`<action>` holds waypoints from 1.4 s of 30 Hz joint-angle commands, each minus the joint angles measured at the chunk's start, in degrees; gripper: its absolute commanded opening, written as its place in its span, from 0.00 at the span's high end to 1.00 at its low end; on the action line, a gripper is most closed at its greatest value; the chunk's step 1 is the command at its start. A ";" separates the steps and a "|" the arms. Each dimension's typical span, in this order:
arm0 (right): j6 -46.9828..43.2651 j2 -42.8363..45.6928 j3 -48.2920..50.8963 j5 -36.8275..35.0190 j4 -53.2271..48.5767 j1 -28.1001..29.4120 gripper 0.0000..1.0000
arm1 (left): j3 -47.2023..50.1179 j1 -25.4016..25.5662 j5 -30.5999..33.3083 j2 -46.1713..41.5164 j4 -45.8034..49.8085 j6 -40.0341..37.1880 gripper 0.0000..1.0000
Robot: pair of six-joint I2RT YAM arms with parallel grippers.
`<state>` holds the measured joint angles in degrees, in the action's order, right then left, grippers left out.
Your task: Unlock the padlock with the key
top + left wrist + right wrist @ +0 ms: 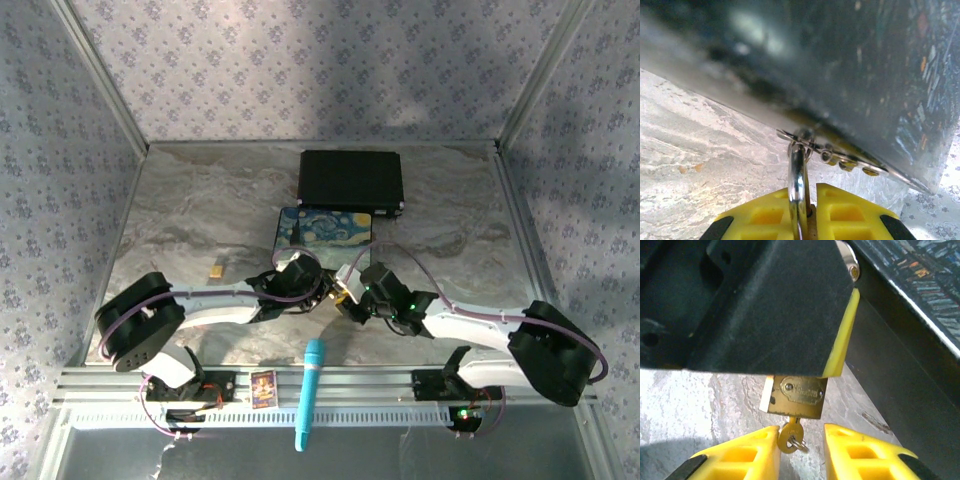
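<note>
Two pincers meet over the middle of the surface (200, 200), just off the near edge of the painted box (322, 226). The left pincer (802, 194) is clamped tight on the silvery shackle of the padlock (796, 396), holding it clear of the surface with the brass body turned toward the other arm. The key (789, 435) already sits in the keyhole at the bottom of the body, its small ring dangling beside it.

The right pincer (802, 434) stands with its yellow fingers (745, 455) parted on either side of the key head. The key is close against one finger and a clear gap shows at the other, so I'd say nothing is gripped there yet.

To my eye the job is past halfway: lock steadied, key inserted. What's left is to pinch the key, turn it, and let the shackle spring free. Whether the shackle has loosened at all, I can't tell from here.
</note>
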<state>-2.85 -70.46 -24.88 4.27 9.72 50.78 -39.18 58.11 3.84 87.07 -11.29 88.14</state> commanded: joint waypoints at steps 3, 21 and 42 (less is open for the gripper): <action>-0.53 -0.88 -0.78 0.53 2.85 0.19 0.77 | -0.25 0.07 -2.36 -2.72 -2.95 -0.47 1.00; 3.72 -1.33 0.34 10.26 6.61 -5.51 0.96 | 0.25 0.69 -4.25 -2.33 -4.09 -1.34 1.00; 11.29 3.90 5.42 15.63 11.57 -14.47 0.96 | -1.78 1.75 -4.87 -0.77 -3.81 -3.39 1.00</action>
<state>8.36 -68.01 -18.87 27.57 20.99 36.84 -39.83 58.28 3.79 86.65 -14.74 85.49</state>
